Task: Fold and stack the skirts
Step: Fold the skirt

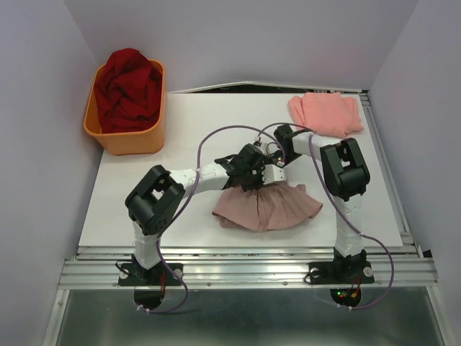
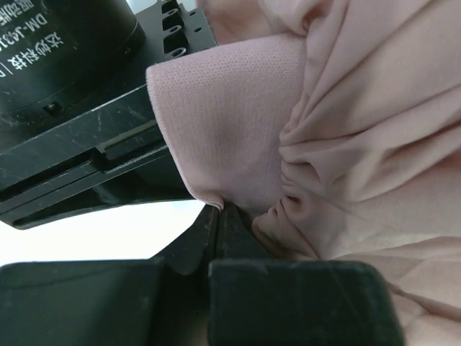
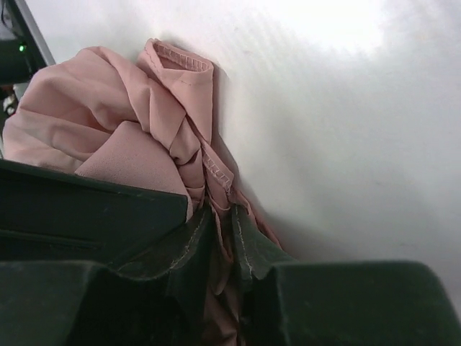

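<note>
The dusty mauve-pink skirt [image 1: 270, 206] lies fanned out on the white table [image 1: 194, 137], its ruffled hem toward the near edge. Its gathered waist is lifted where both grippers meet. My left gripper [image 1: 248, 175] is shut on the waistband [image 2: 230, 137]; its fingertips [image 2: 220, 216] are pressed together on the cloth. My right gripper [image 1: 276, 170] is opening on a bunched waist fold [image 3: 205, 158], with cloth between its fingers [image 3: 248, 241]. The brighter salmon-pink skirt [image 1: 326, 113] lies folded at the far right of the table.
An orange plastic tub [image 1: 130, 137] full of dark red cloth [image 1: 130, 90] stands at the far left. The table's raised right rail [image 1: 382, 166] runs beside the right arm. Grey walls close in both sides.
</note>
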Motion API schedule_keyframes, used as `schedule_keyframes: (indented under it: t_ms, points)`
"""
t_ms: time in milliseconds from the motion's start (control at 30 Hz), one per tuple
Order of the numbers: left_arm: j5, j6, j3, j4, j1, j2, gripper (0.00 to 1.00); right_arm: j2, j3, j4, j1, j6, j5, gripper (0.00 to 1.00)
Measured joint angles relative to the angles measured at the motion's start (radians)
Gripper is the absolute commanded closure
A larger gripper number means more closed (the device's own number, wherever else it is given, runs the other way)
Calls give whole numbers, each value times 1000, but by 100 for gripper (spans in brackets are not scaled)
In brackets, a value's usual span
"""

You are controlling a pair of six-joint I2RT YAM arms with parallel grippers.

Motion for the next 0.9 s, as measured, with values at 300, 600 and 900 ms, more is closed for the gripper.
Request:
schedule_keyframes:
  t_ms: [300,600,900]
  points:
    - [-31,-24,-35,59,0,1,72,0,138,42,-73,112,175,45]
    - [-97,-96,27,-74,2,-128,14,-103,217,52,-174,137,291,39]
    - [34,-371,113,-130,72,-470,19,-484,97,59,-197,243,65,21]
